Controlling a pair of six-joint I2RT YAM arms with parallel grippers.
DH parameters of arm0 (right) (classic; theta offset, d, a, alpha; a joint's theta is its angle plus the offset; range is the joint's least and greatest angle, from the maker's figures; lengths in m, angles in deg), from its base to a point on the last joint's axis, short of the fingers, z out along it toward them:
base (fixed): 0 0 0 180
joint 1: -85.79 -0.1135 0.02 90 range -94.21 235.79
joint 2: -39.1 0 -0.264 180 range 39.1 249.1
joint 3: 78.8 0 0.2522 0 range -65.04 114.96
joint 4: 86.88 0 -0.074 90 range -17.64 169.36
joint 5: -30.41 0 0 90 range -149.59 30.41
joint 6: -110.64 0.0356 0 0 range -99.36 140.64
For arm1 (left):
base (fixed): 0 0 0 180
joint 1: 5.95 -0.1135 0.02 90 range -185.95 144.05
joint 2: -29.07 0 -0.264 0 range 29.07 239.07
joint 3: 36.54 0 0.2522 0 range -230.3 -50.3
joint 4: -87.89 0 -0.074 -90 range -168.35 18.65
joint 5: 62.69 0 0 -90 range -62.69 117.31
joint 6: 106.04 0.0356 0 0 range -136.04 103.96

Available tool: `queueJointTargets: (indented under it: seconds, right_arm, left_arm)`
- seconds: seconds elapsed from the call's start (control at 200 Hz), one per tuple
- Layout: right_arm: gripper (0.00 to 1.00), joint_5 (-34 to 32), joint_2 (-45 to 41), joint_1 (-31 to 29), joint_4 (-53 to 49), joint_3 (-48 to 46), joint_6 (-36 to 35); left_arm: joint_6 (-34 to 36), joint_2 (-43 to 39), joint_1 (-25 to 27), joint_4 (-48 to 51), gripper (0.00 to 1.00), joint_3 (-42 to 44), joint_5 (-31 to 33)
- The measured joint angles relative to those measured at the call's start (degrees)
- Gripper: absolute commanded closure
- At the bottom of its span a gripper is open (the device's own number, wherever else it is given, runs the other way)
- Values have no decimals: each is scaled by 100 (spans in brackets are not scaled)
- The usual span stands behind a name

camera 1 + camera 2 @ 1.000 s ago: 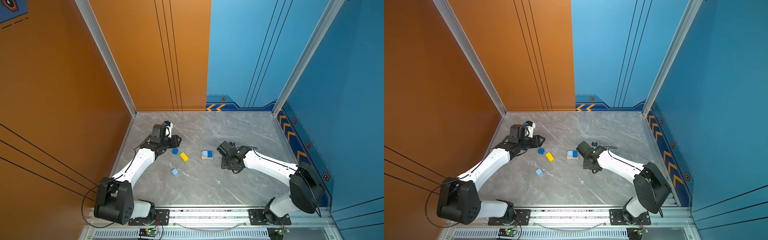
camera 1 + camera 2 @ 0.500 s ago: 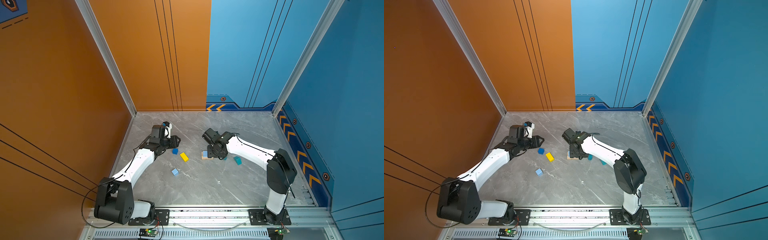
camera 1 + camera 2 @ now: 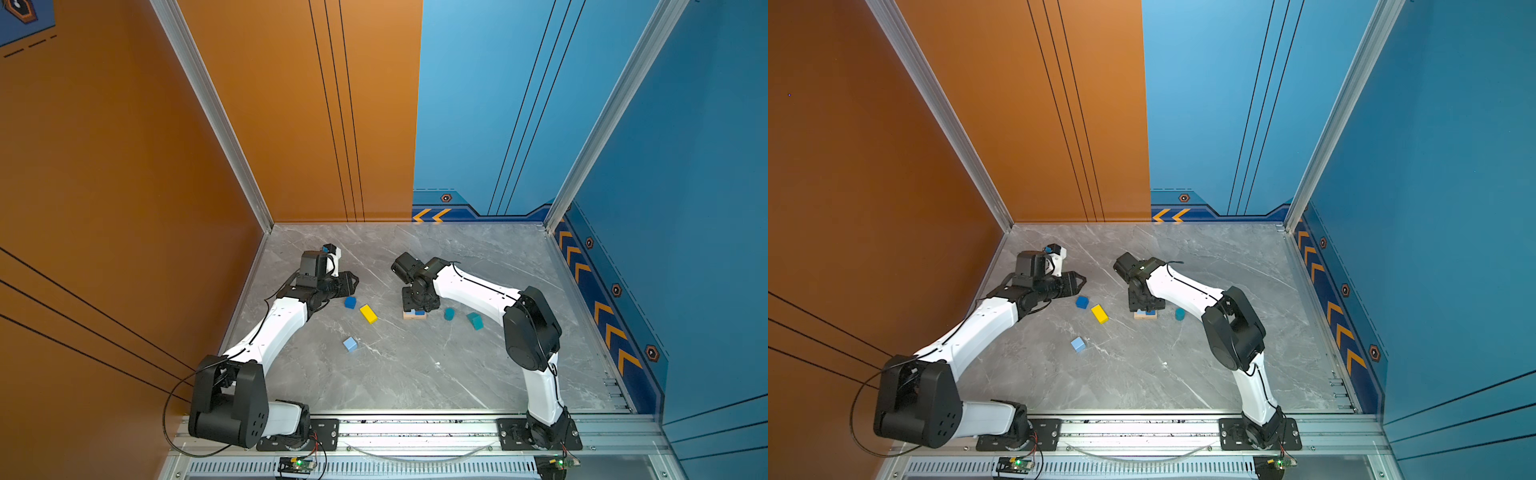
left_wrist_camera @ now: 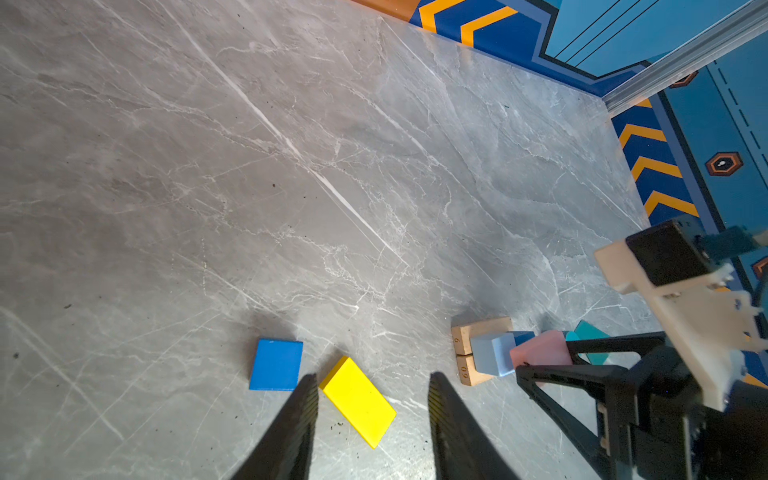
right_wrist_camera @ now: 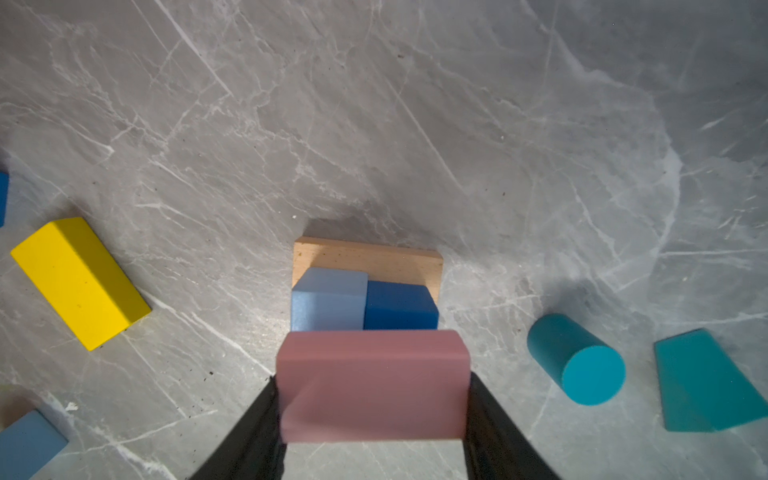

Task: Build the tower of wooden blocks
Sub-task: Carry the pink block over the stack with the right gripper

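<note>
The right end effector (image 3: 417, 306) grasps the pink slab (image 5: 372, 384) close over the tower (image 3: 414, 315) mid-bench (image 3: 415, 374) — tan planks (image 5: 374, 257) carrying a light blue cube (image 5: 328, 303) and a dark blue cube (image 5: 399, 307) side by side. Whether they touch is unclear. The left end effector (image 4: 372, 380) hangs released near the yellow bar (image 3: 368, 313), toward the left edge — the teal cylinder (image 3: 449, 313) and prism (image 3: 475, 321) lie rightward.
</note>
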Motion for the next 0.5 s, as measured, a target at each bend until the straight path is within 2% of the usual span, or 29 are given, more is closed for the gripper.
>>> queueJointTargets:
  seconds: [0.501]
  right_arm:
    - [49, -46, 271, 0, -37, 203, -2]
  left_arm:
    - [0, 0, -37, -2, 54, 9, -2]
